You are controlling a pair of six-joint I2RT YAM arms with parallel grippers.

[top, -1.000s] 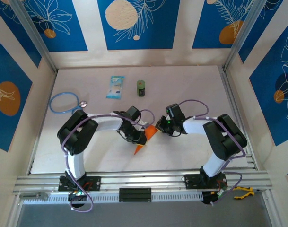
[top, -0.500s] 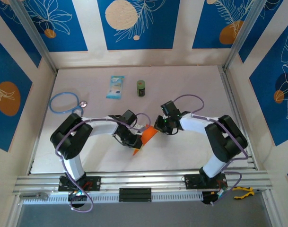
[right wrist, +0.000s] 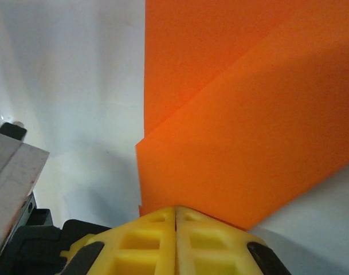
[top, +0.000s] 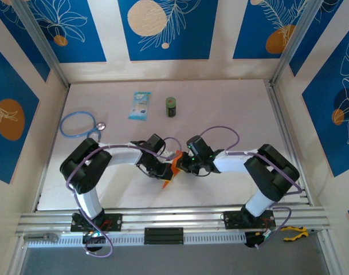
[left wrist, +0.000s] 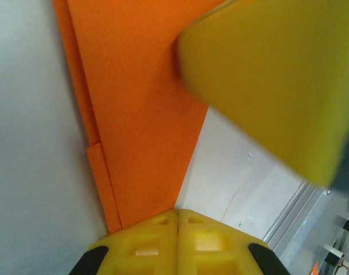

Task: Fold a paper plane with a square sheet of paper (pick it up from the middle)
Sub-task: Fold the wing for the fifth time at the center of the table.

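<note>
The orange sheet of paper [top: 173, 168] lies folded in layers on the white table between my two grippers, its pointed tip toward the near edge. My left gripper [top: 165, 170] is shut, its tips set down on the paper's left side; in the left wrist view the paper [left wrist: 140, 109] spreads flat ahead of the closed fingertips [left wrist: 177, 213]. My right gripper [top: 183, 165] is shut too, and its tips [right wrist: 175, 209] rest on the layered paper [right wrist: 243, 137]. A blurred yellow finger [left wrist: 266, 80] of the right gripper hangs close over the paper.
A light-blue packet [top: 140, 105] and a small green can [top: 171, 106] stand at the back. A blue looped cord [top: 78, 124] lies at the left. An aluminium rail [top: 174, 217] runs along the near edge, close to the paper.
My right gripper has swung left, right up against the left gripper. The visible orange paper between them has narrowed. The left gripper shifted slightly left early on, then stayed.
</note>
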